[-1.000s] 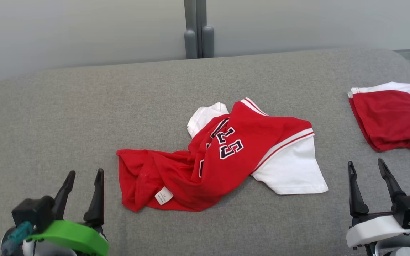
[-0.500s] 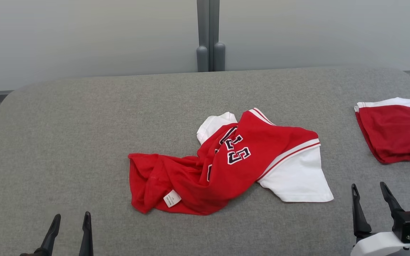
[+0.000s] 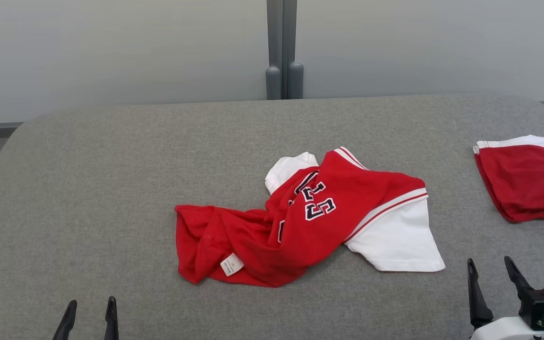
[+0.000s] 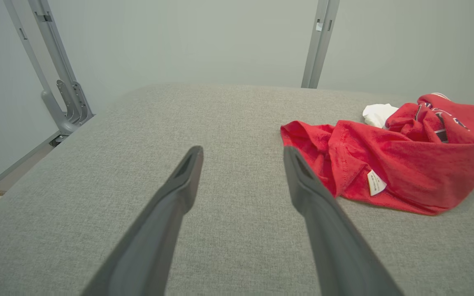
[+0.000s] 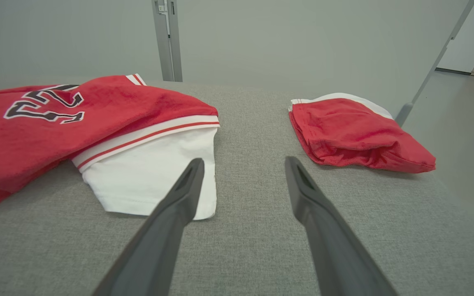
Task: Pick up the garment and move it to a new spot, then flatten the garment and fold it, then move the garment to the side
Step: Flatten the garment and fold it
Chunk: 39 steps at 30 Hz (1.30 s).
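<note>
Grey padded table (image 3: pixel 111 165): crumpled garment (image 3: pixel 300 226) centre; left hand (image 3: pixel 91 302), right hand (image 3: pixel 489 260) spread wide, empty.

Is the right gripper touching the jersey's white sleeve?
Apart. The head view shows bare grey surface between the right gripper and the white sleeve; the gripper is open and empty.

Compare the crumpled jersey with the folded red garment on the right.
Pose: the jersey lies crumpled and sprawled; the folded garment sits as a compact stack.
Markings: the jersey shows dark numerals, a white sleeve and a small tag; the folded garment shows plain red with a white band.
Place: the jersey is mid-surface; the folded garment is near the right edge.
Both are red and white, on the grey surface.
</note>
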Motion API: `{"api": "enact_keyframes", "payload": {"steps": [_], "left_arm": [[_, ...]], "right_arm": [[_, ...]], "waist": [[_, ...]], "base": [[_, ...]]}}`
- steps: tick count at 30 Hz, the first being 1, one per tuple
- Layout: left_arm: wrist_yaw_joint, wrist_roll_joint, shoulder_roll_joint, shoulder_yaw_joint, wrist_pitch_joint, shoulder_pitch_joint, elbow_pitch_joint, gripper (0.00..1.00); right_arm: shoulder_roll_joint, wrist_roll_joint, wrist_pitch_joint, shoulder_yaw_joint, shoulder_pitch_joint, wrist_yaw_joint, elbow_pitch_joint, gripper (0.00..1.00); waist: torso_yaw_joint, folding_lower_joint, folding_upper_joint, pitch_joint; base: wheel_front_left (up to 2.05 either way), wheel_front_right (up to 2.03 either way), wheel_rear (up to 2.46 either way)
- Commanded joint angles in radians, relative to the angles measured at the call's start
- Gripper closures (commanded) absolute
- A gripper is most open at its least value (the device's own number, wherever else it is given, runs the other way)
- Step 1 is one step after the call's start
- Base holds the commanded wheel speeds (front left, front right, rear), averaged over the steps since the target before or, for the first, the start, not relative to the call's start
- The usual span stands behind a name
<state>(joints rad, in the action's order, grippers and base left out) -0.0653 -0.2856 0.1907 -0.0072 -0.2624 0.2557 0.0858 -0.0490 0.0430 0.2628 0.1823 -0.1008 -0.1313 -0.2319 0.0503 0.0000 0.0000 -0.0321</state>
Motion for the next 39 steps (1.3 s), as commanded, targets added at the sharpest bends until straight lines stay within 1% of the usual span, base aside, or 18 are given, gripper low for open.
{"api": "enact_keyframes", "payload": {"steps": [1, 4, 8, 16, 19, 22, 24, 28, 30, 32, 35, 39], "left_arm": [[-0.018, 0.018, -0.011, 0.017, -0.003, 0.009, 0.009, 0.0], [-0.041, 0.028, -0.024, 0.034, -0.003, 0.003, 0.026, 0.0], [-0.058, 0.033, -0.037, 0.043, -0.003, -0.004, 0.037, 0.0], [-0.065, 0.031, -0.04, 0.033, -0.003, -0.005, 0.048, 0.0], [-0.066, 0.007, -0.046, 0.011, -0.003, -0.016, 0.045, 0.0], [-0.067, -0.02, -0.019, -0.056, 0.005, -0.043, 0.056, 0.0], [-0.067, -0.05, 0.0, -0.11, 0.037, -0.076, 0.064, 0.0], [-0.067, -0.098, 0.032, -0.195, 0.122, -0.164, 0.085, 0.0], [-0.067, -0.129, 0.029, -0.233, 0.169, -0.216, 0.108, 0.0], [-0.067, -0.148, 0.023, -0.251, 0.2, -0.266, 0.133, 0.0], [-0.067, -0.174, 0.014, -0.272, 0.231, -0.327, 0.173, 0.0], [-0.067, -0.186, 0.012, -0.289, 0.25, -0.387, 0.226, 0.0]], "right_arm": [[-0.003, 0.003, 0.002, 0.003, -0.002, 0.001, -0.006, 0.0], [-0.003, 0.002, 0.002, 0.0, -0.002, 0.001, -0.012, 0.0], [-0.003, -0.006, 0.002, -0.004, -0.008, 0.001, -0.012, 0.0], [-0.003, -0.031, 0.002, -0.02, 0.003, 0.001, -0.016, 0.0], [-0.003, -0.061, 0.002, -0.023, 0.031, 0.001, -0.004, 0.0], [-0.008, -0.048, -0.004, -0.029, 0.062, 0.001, -0.04, 0.0], [-0.036, -0.036, -0.066, -0.065, 0.1, 0.001, -0.076, 0.0], [-0.096, -0.059, -0.199, -0.116, 0.179, 0.001, -0.11, 0.0], [-0.117, -0.068, -0.256, -0.129, 0.215, 0.001, -0.121, 0.0], [-0.131, -0.083, -0.306, -0.143, 0.25, 0.001, -0.133, 0.0], [-0.153, -0.085, -0.355, -0.171, 0.297, 0.001, -0.151, 0.0], [-0.173, -0.082, -0.374, -0.213, 0.339, 0.001, -0.2, 0.0]], "waist": [[0.0, 0.0, 0.0, -0.002], [-0.001, 0.0, 0.0, -0.003], [-0.004, 0.0, 0.0, -0.005], [-0.015, 0.0, 0.0, -0.006], [-0.021, 0.0, 0.0, -0.003], [-0.026, 0.0, 0.0, 0.007], [-0.028, 0.0, 0.0, 0.017], [-0.027, 0.0, 0.0, 0.055], [-0.026, 0.0, 0.0, 0.082], [-0.029, 0.0, 0.0, 0.104], [-0.035, 0.0, 0.0, 0.141], [-0.037, 0.0, 0.0, 0.176]], "base": [[0.0, 0.0, 0.0], [0.0, 0.0, 0.0], [0.0, 0.0, 0.0], [0.0, 0.0, 0.0], [0.0, 0.0, 0.0], [0.0, 0.0, 0.0], [0.0, 0.0, 0.0], [0.0, 0.0, 0.0], [0.0, 0.0, 0.0], [0.0, 0.0, 0.0], [0.0, 0.0, 0.0], [0.0, 0.0, 0.0]]}}
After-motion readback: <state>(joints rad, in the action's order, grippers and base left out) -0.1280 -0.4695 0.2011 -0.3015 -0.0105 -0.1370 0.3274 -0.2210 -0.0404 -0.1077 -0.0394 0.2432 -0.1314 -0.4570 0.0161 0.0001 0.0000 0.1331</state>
